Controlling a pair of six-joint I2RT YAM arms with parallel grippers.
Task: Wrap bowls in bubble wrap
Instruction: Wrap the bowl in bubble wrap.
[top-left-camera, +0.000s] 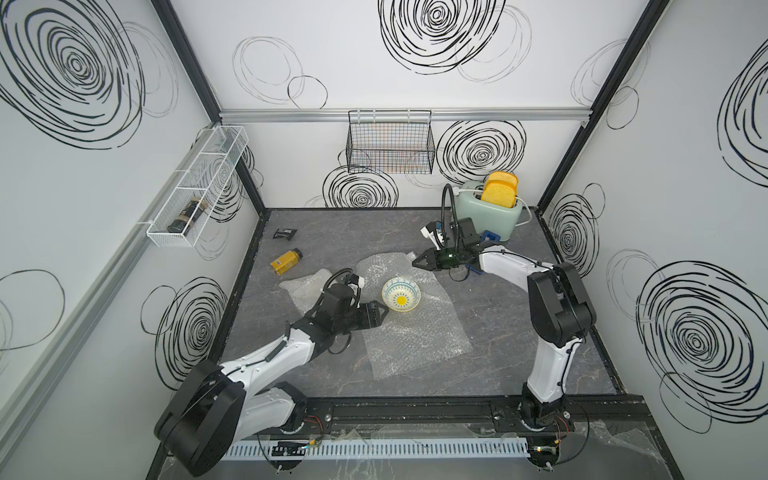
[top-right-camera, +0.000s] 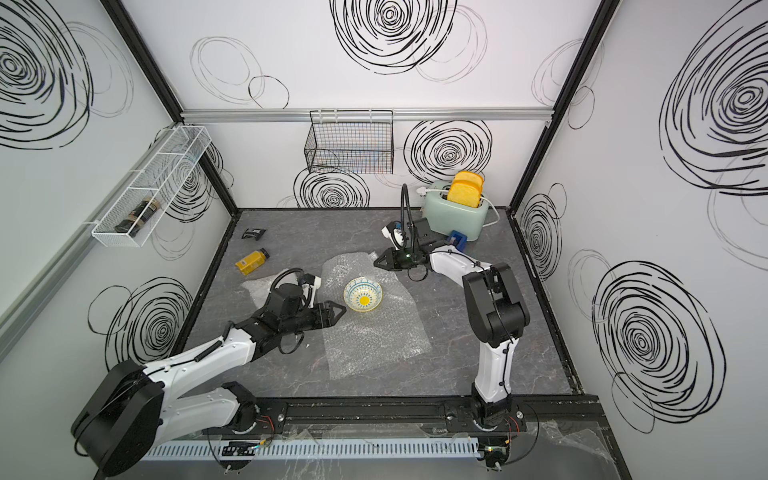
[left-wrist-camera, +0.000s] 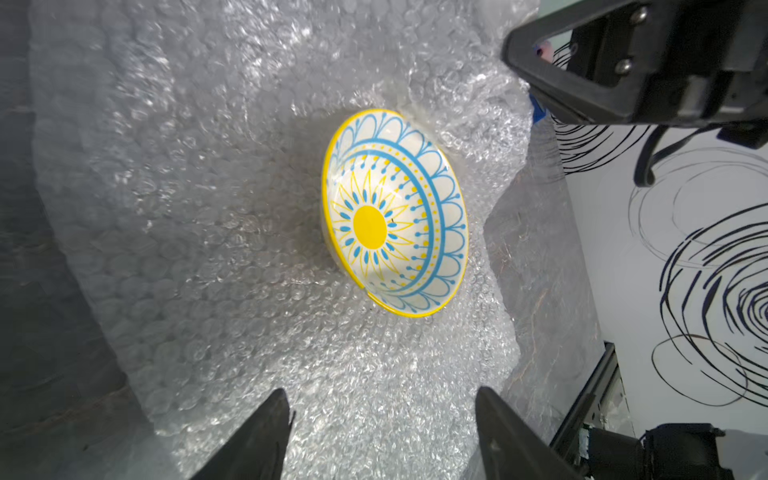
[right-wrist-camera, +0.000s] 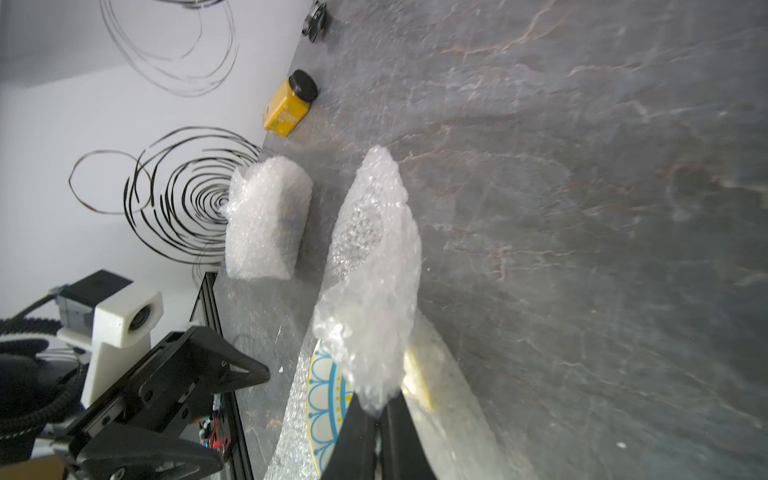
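Two claws flank one sun-centred bowl (top-left-camera: 401, 296) sitting on a sheet of bubble wrap (top-left-camera: 415, 332).
Right claw (right-wrist-camera: 380, 409) is pinched shut on the sheet's corner, just beyond the bowl; left claw (left-wrist-camera: 382, 395) stands wide and empty, bowl straight ahead of its tips, not touching. Folding the corner over likely means drawing it across the bowl toward the left claw.

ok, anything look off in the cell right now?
Yellow jar lies on its side near the table's far-left edge, a black packet loose behind it; neither belongs to the wrapping. Bowl and bubble wrap look intact.
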